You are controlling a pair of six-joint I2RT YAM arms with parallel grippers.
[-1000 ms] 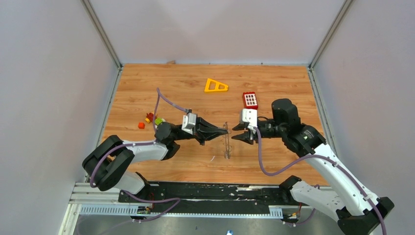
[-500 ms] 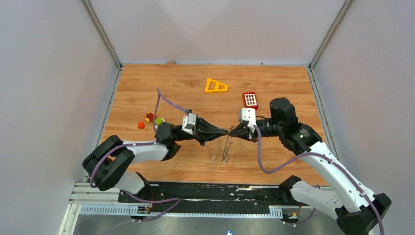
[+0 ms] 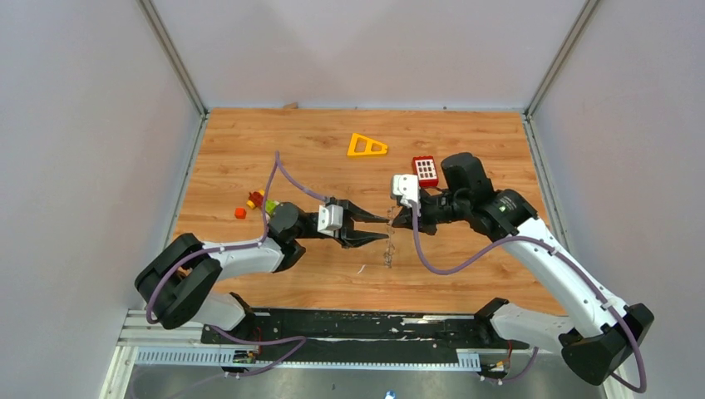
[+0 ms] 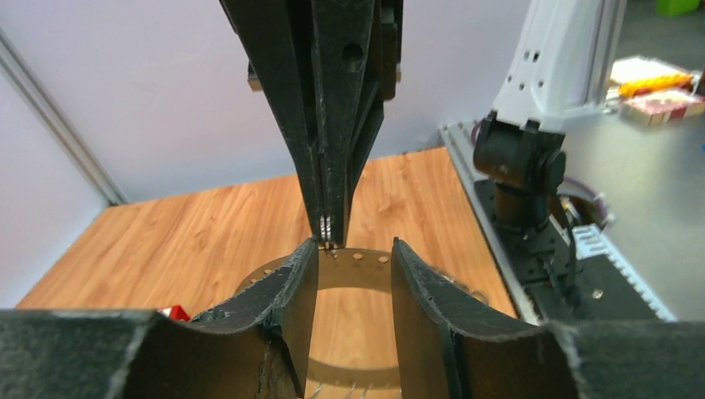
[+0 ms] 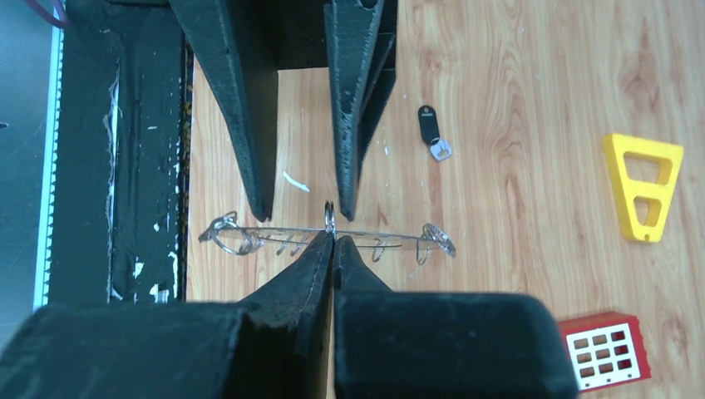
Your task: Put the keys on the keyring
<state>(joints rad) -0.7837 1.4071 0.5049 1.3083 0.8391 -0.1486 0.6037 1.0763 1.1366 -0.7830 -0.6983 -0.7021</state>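
Observation:
The keyring (image 3: 387, 245) is a thin grey ring, held upright off the table. It is edge-on in the right wrist view (image 5: 374, 237) and flat-faced in the left wrist view (image 4: 357, 264). My right gripper (image 3: 396, 221) is shut on its rim, as the right wrist view (image 5: 331, 235) and the left wrist view (image 4: 330, 239) show. My left gripper (image 3: 383, 228) is open, its fingertips both to one side of the ring without gripping it (image 4: 353, 270). A black-headed key (image 5: 430, 131) lies on the table beyond the left gripper (image 5: 307, 214).
A yellow triangular frame (image 3: 367, 146) and a red keypad block (image 3: 425, 169) lie at the back of the wooden table (image 3: 465, 274). Small coloured pieces (image 3: 254, 202) lie at the left. Several small wire loops hang from the ring (image 5: 432, 241).
The left gripper held the ring and has opened. The right gripper moved in from the right and shut on the ring's rim.

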